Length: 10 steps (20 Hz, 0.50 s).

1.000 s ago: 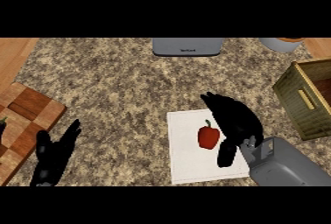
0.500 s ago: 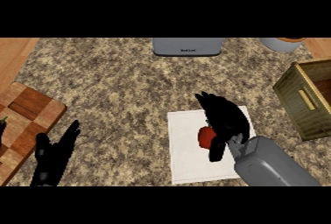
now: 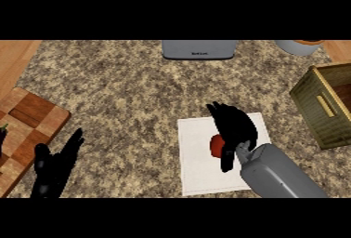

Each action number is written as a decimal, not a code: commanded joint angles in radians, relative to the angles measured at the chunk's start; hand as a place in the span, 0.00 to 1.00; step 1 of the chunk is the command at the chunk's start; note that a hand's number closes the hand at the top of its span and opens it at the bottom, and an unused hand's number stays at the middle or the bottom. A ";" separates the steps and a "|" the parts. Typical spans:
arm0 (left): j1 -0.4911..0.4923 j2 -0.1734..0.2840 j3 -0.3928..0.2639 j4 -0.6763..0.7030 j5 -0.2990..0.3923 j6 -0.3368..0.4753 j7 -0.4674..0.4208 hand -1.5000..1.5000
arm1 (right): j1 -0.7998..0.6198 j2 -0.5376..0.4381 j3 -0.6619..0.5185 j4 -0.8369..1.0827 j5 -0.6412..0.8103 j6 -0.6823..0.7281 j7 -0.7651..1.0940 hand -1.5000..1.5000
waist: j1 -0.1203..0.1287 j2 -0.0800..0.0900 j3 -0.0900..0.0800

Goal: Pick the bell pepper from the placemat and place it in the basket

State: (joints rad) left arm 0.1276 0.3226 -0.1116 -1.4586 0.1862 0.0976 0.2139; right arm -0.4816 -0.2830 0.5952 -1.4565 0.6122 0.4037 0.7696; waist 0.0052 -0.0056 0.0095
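Since a moment ago the right hand (image 3: 233, 126) has slid over the bell pepper (image 3: 217, 145) on the white placemat (image 3: 198, 174), fingers draped across it but not clearly clamped. Closing thumb and fingers round it before lifting toward the basket (image 3: 321, 109) seems wise. Left hand (image 3: 56, 163) rests open.

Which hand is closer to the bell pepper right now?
Right. The right hand sits directly over the bell pepper on the placemat, covering most of it. The left hand rests open near the view's lower left, far off.
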 commanded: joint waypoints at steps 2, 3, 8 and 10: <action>0.002 -0.028 0.007 0.051 -0.004 0.000 0.046 0.50 | 0.046 0.006 0.003 0.015 0.048 0.030 -0.015 0.00 | -0.004 0.005 -0.010; -0.047 -0.049 -0.006 0.122 -0.038 -0.002 0.008 0.50 | 0.046 0.038 -0.008 0.027 0.057 0.016 -0.011 0.00 | -0.006 0.006 -0.010; -0.018 -0.011 0.044 0.095 0.000 -0.055 0.027 0.50 | 0.033 0.026 -0.042 0.075 0.088 0.017 -0.083 0.00 | -0.003 0.006 -0.010; 0.005 -0.056 -0.006 0.028 -0.033 -0.013 0.063 0.50 | 0.095 0.008 -0.035 0.090 0.115 -0.039 -0.147 0.00 | -0.004 0.005 -0.009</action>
State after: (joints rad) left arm 0.1168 0.2940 -0.0954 -1.4487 0.1623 0.0825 0.2236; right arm -0.4438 -0.2481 0.5668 -1.3636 0.6977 0.3927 0.6848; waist 0.0045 -0.0060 0.0104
